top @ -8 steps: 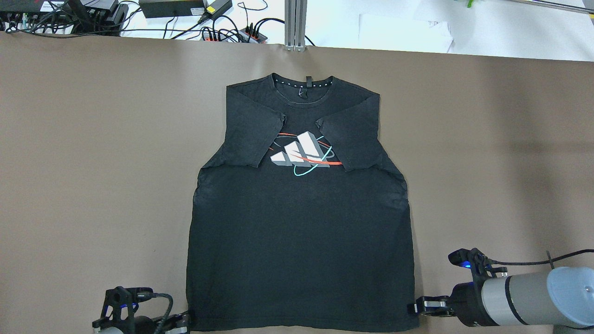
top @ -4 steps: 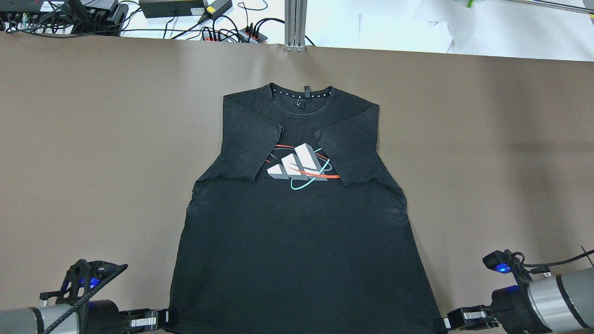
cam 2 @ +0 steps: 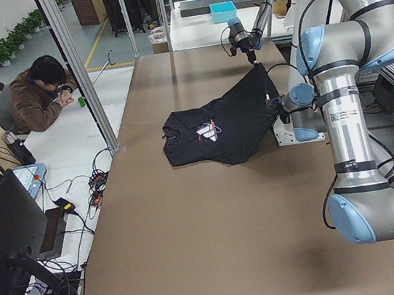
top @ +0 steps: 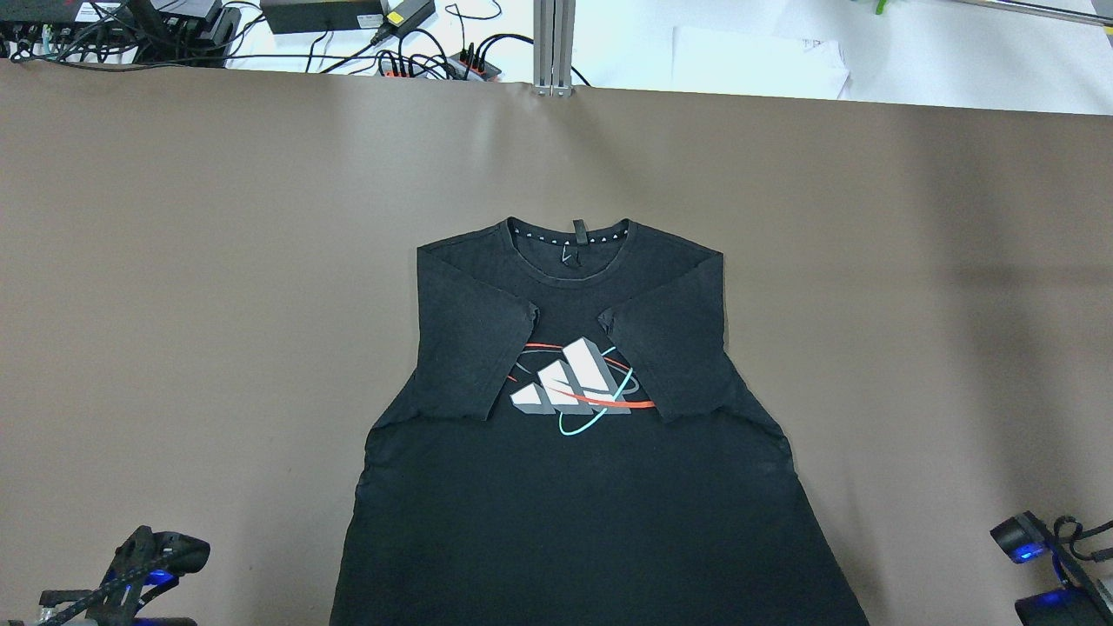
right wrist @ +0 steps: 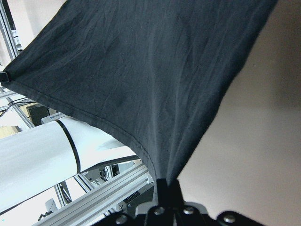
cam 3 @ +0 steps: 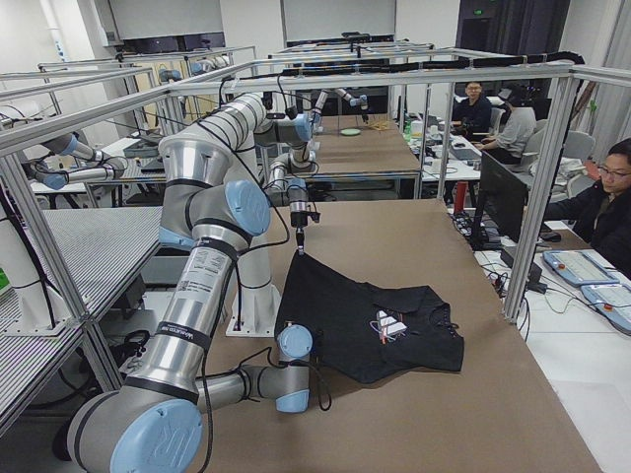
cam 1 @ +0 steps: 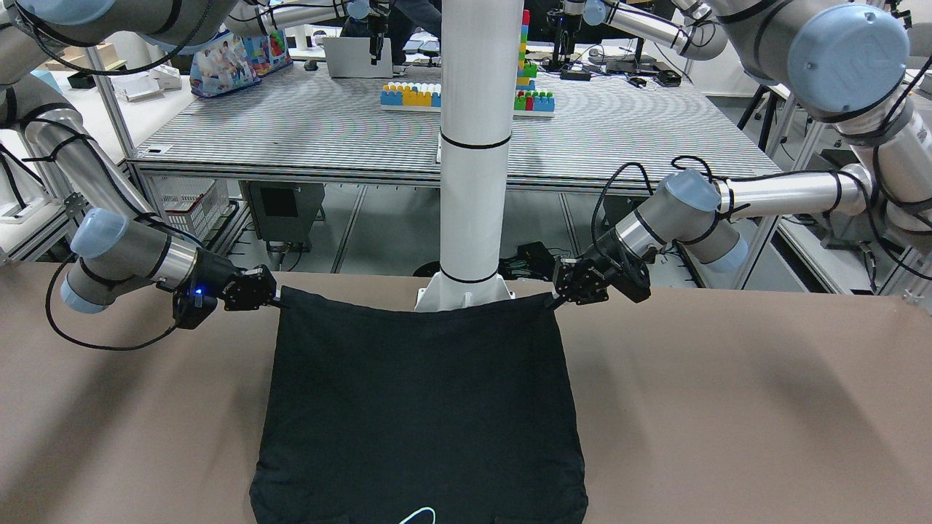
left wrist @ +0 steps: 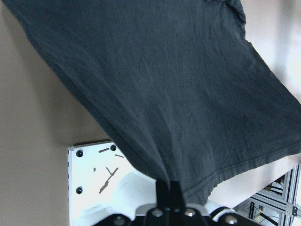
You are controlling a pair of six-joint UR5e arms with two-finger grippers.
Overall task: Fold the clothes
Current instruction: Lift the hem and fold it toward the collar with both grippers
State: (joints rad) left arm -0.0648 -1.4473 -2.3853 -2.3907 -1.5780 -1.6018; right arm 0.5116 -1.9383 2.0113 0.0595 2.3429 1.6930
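**Shirt fold: sleeves in, body fold pending**

Status: black shirt [top: 565, 504] lies face up on the brown table [top: 174, 261], collar [top: 569, 248] at the far end and bottom hem toward the robot. Both sleeves [top: 474, 348] are tucked inward across the chest, their ends either side of the logo [top: 574, 387], so I judge the first stage done.

Grip: the left gripper [cam 1: 559, 297] and the right gripper [cam 1: 278, 297] each have their jaws pinched tight on one hem corner (both wrist views show fabric running straight into the closed fingers). The hem hangs between them, raised off the table just in front of the white pillar [cam 1: 473, 145]. The chest and collar end rests flat.

Left to do, as I read it: carry the hem over toward the collar, lay it down, release — possibly one more fold after that.

Count:
- shirts: 1
- sleeves folded in: 2
- hem corners held: 2
- grippers: 2
- logos: 1
- pillars: 1
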